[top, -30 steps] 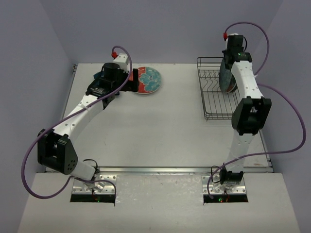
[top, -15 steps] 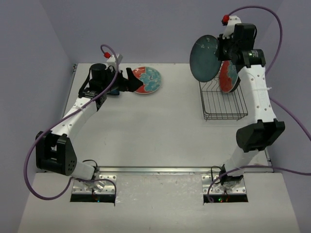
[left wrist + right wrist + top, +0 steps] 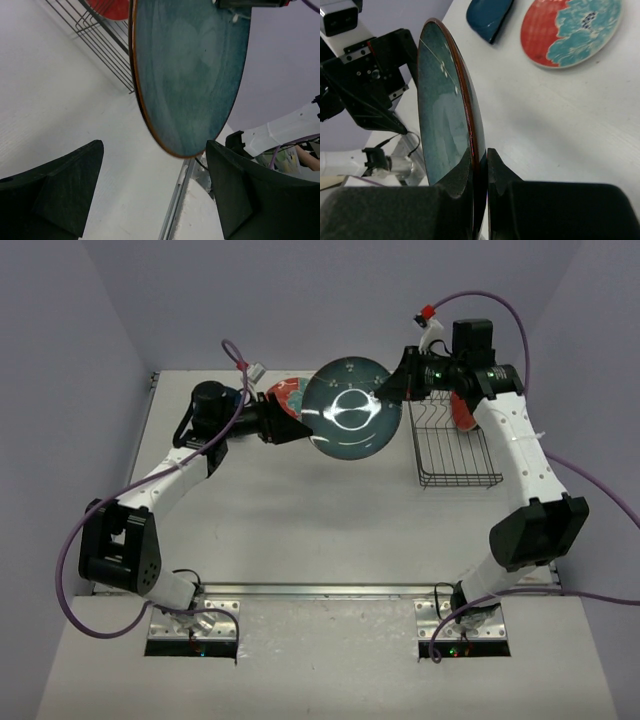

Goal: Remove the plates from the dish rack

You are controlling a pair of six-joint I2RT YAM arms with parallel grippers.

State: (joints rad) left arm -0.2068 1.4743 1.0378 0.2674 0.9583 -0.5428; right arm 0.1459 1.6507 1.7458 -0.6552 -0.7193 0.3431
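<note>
round teal-green glazed plate (image 3: 350,420) hung mid-air between arms, left of dark wire dish rack (image 3: 458,480) | right gripper (image 3: 479,156) clamped its rim | left gripper (image 3: 285,420) jaws apart, facing opposite rim | likely stiff, slick, breakable; pinch rim deep

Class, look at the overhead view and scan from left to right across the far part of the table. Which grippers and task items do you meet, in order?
left gripper → teal plate → right gripper → dish rack
</note>
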